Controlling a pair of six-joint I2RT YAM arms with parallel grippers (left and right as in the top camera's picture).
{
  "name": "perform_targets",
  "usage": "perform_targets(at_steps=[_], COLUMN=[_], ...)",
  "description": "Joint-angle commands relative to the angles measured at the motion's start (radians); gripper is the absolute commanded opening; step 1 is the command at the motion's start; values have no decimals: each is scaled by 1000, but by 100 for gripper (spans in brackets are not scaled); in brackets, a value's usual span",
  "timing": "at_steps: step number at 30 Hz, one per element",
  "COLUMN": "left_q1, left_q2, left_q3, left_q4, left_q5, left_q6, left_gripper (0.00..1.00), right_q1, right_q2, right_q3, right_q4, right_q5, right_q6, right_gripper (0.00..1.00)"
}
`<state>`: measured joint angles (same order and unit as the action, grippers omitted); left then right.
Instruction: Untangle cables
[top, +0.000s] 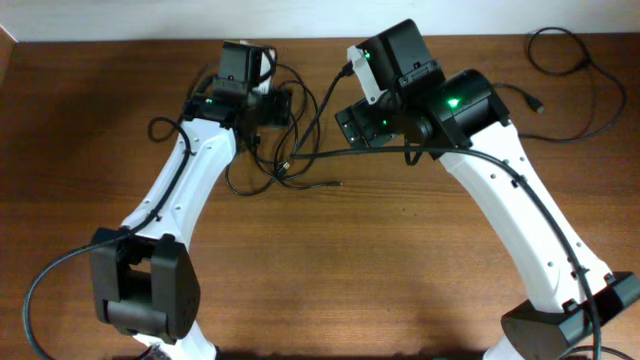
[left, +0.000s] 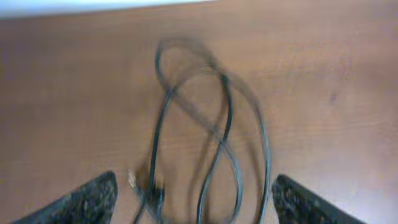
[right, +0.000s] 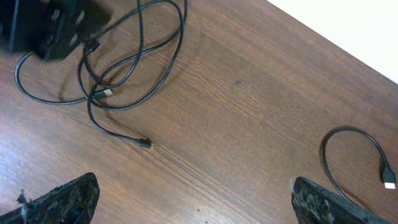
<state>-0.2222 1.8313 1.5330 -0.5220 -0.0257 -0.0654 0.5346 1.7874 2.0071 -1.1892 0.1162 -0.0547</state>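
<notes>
Left wrist: left gripper (left: 193, 190) wide open, nothing clamped. Tangled cables (left: 227, 118) lie below my jaws, loops running away over the table (left: 323, 74). I'd close on one strand only, near its plug (left: 132, 179). Right gripper (right: 193, 185) open too, empty.

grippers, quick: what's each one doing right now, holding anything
Left gripper: open, spread wide above the cables, gripping nothing.
Right gripper: open, holding nothing.
</notes>
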Motion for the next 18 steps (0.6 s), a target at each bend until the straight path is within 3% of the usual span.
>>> perform_targets(at_steps=[1, 5, 12, 18], left_q1=[-2, 3, 12, 9], left_q2=[64, 217, 430, 459], left_q3=[20, 119, 488, 497], left_q4=[45, -27, -267, -296], left_q5=[16, 16, 69, 93], left_q6=[-29, -24, 7, 17], left_gripper=[81, 82, 86, 85], right_q1=[2, 2, 2, 2], right_q2=[-19, -18, -14, -13], right_q3=[3, 3, -10, -108], right_q4=[-8, -10, -18, 40], right_q5=[13, 13, 13, 61], right_q6=[11, 11, 11, 11], right_gripper=[99, 98, 98, 98])
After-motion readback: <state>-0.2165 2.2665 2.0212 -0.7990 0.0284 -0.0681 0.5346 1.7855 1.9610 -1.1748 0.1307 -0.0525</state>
